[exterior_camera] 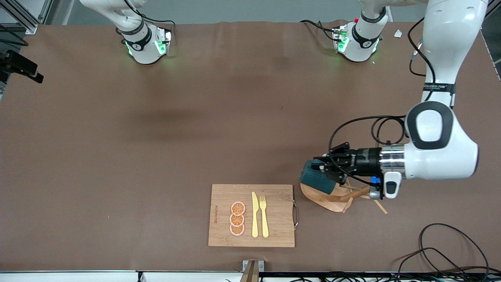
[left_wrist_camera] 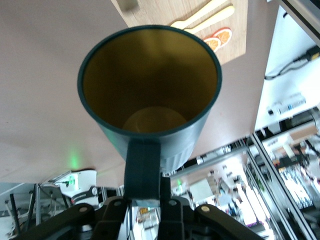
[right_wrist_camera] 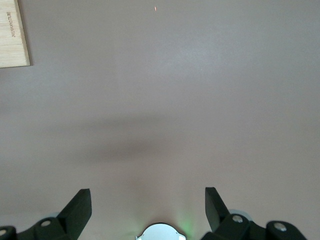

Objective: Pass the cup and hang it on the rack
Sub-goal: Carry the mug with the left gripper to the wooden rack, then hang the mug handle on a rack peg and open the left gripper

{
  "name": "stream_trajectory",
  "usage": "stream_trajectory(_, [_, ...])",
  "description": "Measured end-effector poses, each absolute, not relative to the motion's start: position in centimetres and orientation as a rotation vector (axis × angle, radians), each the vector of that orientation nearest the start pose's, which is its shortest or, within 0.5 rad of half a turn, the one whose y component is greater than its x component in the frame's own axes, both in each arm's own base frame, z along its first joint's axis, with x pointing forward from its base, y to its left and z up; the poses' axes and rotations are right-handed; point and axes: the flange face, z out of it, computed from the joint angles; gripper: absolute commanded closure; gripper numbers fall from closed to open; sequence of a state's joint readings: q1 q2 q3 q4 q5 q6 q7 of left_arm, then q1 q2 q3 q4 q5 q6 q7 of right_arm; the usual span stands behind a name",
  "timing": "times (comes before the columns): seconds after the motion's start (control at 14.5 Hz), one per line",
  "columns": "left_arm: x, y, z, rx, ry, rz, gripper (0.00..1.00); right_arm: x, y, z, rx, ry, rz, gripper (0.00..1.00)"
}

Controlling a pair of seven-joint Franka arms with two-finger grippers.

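My left gripper (exterior_camera: 327,166) is shut on the loop handle (left_wrist_camera: 143,165) of the dark teal cup (exterior_camera: 315,178). It holds the cup on its side, up in the air over the wooden rack (exterior_camera: 327,199). The rack's oval base and thin pegs (exterior_camera: 354,192) show under the cup and the wrist. In the left wrist view the cup (left_wrist_camera: 150,90) fills the middle, its mustard-yellow inside facing the camera, with my left gripper (left_wrist_camera: 145,200) clamped on the handle. I cannot tell whether the cup touches a peg. My right gripper (right_wrist_camera: 147,205) is open and empty over bare table; its fingers show at the far left edge of the front view.
A bamboo cutting board (exterior_camera: 274,235) with orange slices (exterior_camera: 237,218), a yellow knife and a fork (exterior_camera: 264,215) lies beside the rack, toward the right arm's end. Its corner shows in the right wrist view (right_wrist_camera: 12,35). Loose cables (exterior_camera: 438,250) lie near the front edge.
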State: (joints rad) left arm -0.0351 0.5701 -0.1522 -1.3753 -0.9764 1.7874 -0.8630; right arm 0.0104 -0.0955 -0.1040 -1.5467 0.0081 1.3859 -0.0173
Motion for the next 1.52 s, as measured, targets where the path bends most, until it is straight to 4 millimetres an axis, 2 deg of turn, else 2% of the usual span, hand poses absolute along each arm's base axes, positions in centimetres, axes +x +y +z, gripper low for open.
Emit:
stream_trajectory(0.14, [68.9, -15.8, 39.9, 1.919, 1.016, -0.773, 0.98, 50.2, -4.9, 67.0, -3.116, 0.113, 0.102, 0.00])
stream_trajectory(0.34, [68.5, -14.4, 38.2, 1.913, 0.981, -0.772, 0.97, 50.2, -5.0, 67.0, -3.116, 0.114, 0.101, 0.00])
stream_trajectory(0.48, [68.5, -13.3, 37.9, 1.903, 0.955, -0.771, 0.96, 50.2, -5.0, 67.0, -3.116, 0.114, 0.100, 0.00])
stream_trajectory(0.83, [68.8, -8.5, 37.0, 1.876, 0.912, -0.734, 0.93, 50.3, -5.1, 67.0, -3.116, 0.111, 0.094, 0.00])
stream_trajectory(0.9, [68.8, -7.9, 36.9, 1.873, 0.909, -0.730, 0.88, 50.3, -5.1, 66.9, -3.116, 0.110, 0.095, 0.00])
stream_trajectory(1.03, [68.8, -7.4, 36.3, 1.873, 0.898, -0.721, 0.66, 50.3, -5.1, 66.7, -3.116, 0.110, 0.097, 0.00])
stream_trajectory(1.1, [68.8, -7.4, 36.0, 1.872, 0.897, -0.725, 0.49, 50.4, -5.1, 66.6, -3.116, 0.110, 0.098, 0.00])
stream_trajectory(1.17, [68.8, -7.5, 35.7, 1.868, 0.898, -0.729, 0.39, 50.4, -5.1, 66.6, -3.116, 0.110, 0.098, 0.00])
stream_trajectory(1.31, [68.9, -7.5, 35.3, 1.863, 0.900, -0.735, 0.26, 50.4, -5.1, 66.6, -3.116, 0.109, 0.098, 0.00])
stream_trajectory(1.38, [68.9, -7.5, 35.3, 1.862, 0.900, -0.736, 0.01, 50.4, -5.1, 66.6, -3.116, 0.109, 0.098, 0.00])
stream_trajectory(1.52, [69.1, -7.5, 35.8, 1.864, 0.895, -0.725, 0.00, 50.4, -5.1, 66.6, -3.116, 0.109, 0.097, 0.00])
